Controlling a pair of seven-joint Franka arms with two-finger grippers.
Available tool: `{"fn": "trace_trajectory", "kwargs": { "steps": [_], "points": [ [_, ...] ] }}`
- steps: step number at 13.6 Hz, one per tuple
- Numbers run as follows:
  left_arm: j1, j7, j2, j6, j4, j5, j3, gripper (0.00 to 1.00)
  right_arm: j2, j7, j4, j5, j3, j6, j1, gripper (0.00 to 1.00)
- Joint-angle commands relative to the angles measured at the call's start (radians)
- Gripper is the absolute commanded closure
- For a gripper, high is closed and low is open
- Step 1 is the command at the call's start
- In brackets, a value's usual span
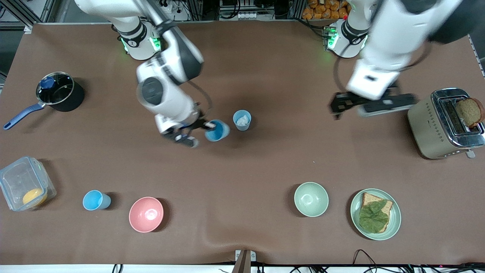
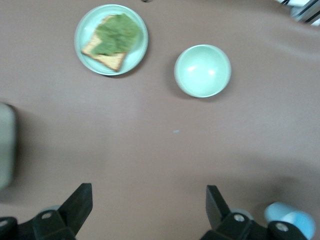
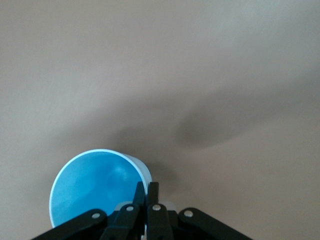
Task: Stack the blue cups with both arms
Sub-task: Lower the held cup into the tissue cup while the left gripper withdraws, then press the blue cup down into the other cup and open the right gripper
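My right gripper (image 1: 206,128) is shut on the rim of a bright sky blue cup (image 1: 218,131), which it holds tilted over the middle of the table. In the right wrist view the fingers (image 3: 146,192) pinch the cup's wall (image 3: 92,192). A paler blue cup (image 1: 242,120) with something white inside stands upright close beside it, toward the left arm's end. Another sky blue cup (image 1: 96,200) stands near the front edge, beside the pink bowl. My left gripper (image 1: 335,107) is open and empty in the air beside the toaster; it also shows in the left wrist view (image 2: 147,205).
A pink bowl (image 1: 146,214), a pale green bowl (image 1: 311,199) and a plate (image 1: 394,223) with toast and lettuce line the front. A toaster (image 1: 432,125) with bread stands at the left arm's end. A black pot (image 1: 72,100) and a clear container (image 1: 11,178) are at the right arm's end.
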Motion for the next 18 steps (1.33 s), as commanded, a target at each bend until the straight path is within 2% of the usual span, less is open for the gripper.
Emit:
{"fn": "trace_trajectory", "kwargs": {
  "steps": [1,3,5,6,7,9,11,12,18],
  "points": [
    [0.082,0.140,-0.002,-0.125,0.085,-0.032,-0.012,0.00,0.021,0.214,0.002,-0.017,-0.022,0.026,0.120,1.00],
    [0.136,0.246,0.002,-0.180,0.134,-0.058,-0.010,0.00,0.021,0.331,-0.014,-0.070,-0.020,0.014,0.172,1.00],
    [0.203,0.355,0.001,-0.226,0.165,-0.111,-0.003,0.00,0.010,0.365,-0.041,-0.078,-0.020,-0.012,0.189,1.00],
    [0.190,0.409,-0.007,-0.230,0.167,-0.116,0.037,0.00,0.000,0.371,-0.039,-0.078,-0.022,-0.052,0.189,1.00],
    [0.125,0.435,-0.015,-0.249,0.167,-0.118,0.107,0.00,-0.014,0.376,-0.038,-0.090,-0.023,-0.087,0.189,1.00],
    [0.000,0.446,-0.018,-0.282,0.171,-0.121,0.267,0.00,-0.019,0.382,-0.035,-0.103,-0.023,-0.092,0.188,1.00],
    [-0.078,0.486,-0.019,-0.283,0.170,-0.124,0.364,0.00,-0.016,0.385,-0.028,-0.104,-0.023,-0.081,0.183,1.00],
    [-0.092,0.486,-0.019,-0.283,0.170,-0.124,0.381,0.00,-0.011,0.385,-0.018,-0.104,-0.023,-0.080,0.180,1.00],
    [-0.092,0.478,-0.042,-0.283,0.170,-0.121,0.381,0.00,0.015,0.385,-0.011,-0.133,-0.023,-0.005,0.185,1.00]
  ]
}}
